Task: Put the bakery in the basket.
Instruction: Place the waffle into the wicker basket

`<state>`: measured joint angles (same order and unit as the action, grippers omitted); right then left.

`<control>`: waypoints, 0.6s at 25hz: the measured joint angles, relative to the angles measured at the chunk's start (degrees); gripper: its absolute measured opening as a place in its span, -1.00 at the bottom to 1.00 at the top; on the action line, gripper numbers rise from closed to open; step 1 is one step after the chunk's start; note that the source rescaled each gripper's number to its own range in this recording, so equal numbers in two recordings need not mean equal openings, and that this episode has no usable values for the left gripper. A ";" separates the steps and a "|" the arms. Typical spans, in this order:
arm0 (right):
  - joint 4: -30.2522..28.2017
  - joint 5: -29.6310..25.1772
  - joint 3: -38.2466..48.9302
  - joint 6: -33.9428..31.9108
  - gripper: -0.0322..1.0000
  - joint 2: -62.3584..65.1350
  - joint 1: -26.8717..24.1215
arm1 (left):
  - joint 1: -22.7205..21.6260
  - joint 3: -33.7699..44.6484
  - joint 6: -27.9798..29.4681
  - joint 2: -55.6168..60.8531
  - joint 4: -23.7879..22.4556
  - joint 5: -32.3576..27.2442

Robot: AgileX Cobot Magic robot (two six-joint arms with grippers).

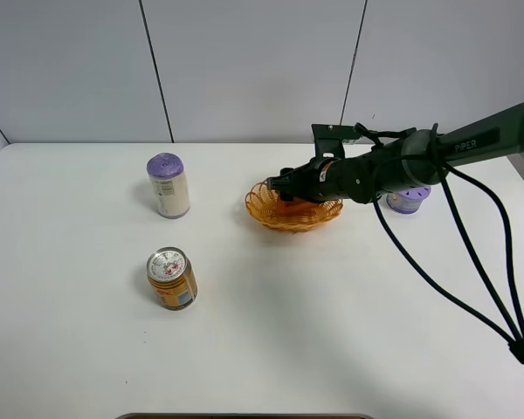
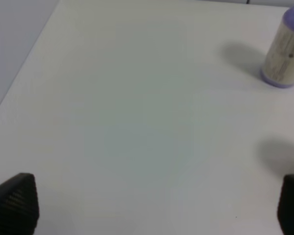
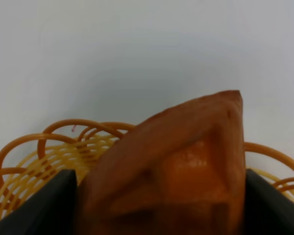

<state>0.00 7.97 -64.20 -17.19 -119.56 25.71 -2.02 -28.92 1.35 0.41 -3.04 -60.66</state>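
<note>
The orange wicker basket point(image 1: 293, 212) sits on the white table right of centre. My right gripper point(image 1: 288, 188) hangs over the basket and is shut on the orange-brown waffle wedge point(image 3: 176, 171). In the right wrist view the wedge fills the space between both dark fingers point(image 3: 44, 205), with the basket's looped rim point(image 3: 49, 147) just beneath. In the exterior view the wedge shows only as an orange patch point(image 1: 290, 204) under the gripper. My left gripper point(image 2: 152, 205) is open and empty over bare table; the arm is out of the exterior view.
An orange-labelled can with a metal top point(image 1: 172, 278) stands front left. A cream canister with a purple lid point(image 1: 168, 185) stands at left, also in the left wrist view point(image 2: 285, 54). A small purple-lidded cup point(image 1: 408, 199) sits behind the right arm.
</note>
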 joint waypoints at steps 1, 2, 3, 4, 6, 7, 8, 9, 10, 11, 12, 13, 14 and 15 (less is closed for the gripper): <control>0.00 0.00 0.00 0.00 -0.91 0.00 0.00 | 0.00 0.00 0.00 0.00 0.00 0.00; 0.00 0.00 0.00 0.00 -0.91 0.00 0.00 | 0.00 0.00 0.00 0.00 0.00 0.00; 0.00 0.00 0.00 0.00 -0.91 0.00 0.00 | 0.00 0.00 0.00 0.00 0.00 0.00; 0.00 0.00 0.00 0.00 -0.91 0.00 0.00 | 0.00 0.00 0.00 0.00 0.00 0.00; 0.00 0.00 0.00 0.00 -0.91 0.00 0.00 | 0.00 0.00 0.00 0.00 0.00 0.00; 0.00 0.00 0.00 0.00 -0.91 0.00 0.00 | 0.00 0.00 0.00 0.00 0.00 0.00; 0.00 0.00 0.00 0.00 -0.84 0.00 0.00 | 0.00 0.00 0.00 0.00 0.00 0.00; 0.00 0.00 0.00 0.00 -0.68 0.00 0.00 | 0.00 0.00 0.00 0.00 0.00 0.00; 0.00 0.00 0.00 0.00 -0.49 0.00 0.00 | 0.00 0.00 0.00 0.00 0.00 0.00; 0.00 0.00 0.00 0.00 -0.23 0.00 0.00 | 0.00 0.00 0.00 0.00 0.00 0.00; 0.00 0.17 0.00 0.00 0.05 0.00 0.00 | 0.00 0.00 0.00 0.00 0.00 0.00; 0.00 0.26 0.00 0.00 0.34 0.00 0.00 | 0.00 0.00 0.00 0.00 0.00 0.00; 0.00 0.27 0.00 0.00 0.56 0.00 0.00 | 0.00 0.00 0.00 0.00 0.00 0.00; 0.00 0.27 0.00 0.00 0.73 0.00 0.00 | 0.00 0.00 0.00 0.00 0.00 0.00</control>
<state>0.00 8.24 -64.20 -17.19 -119.56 25.71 -2.02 -28.92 1.35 0.41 -3.04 -60.66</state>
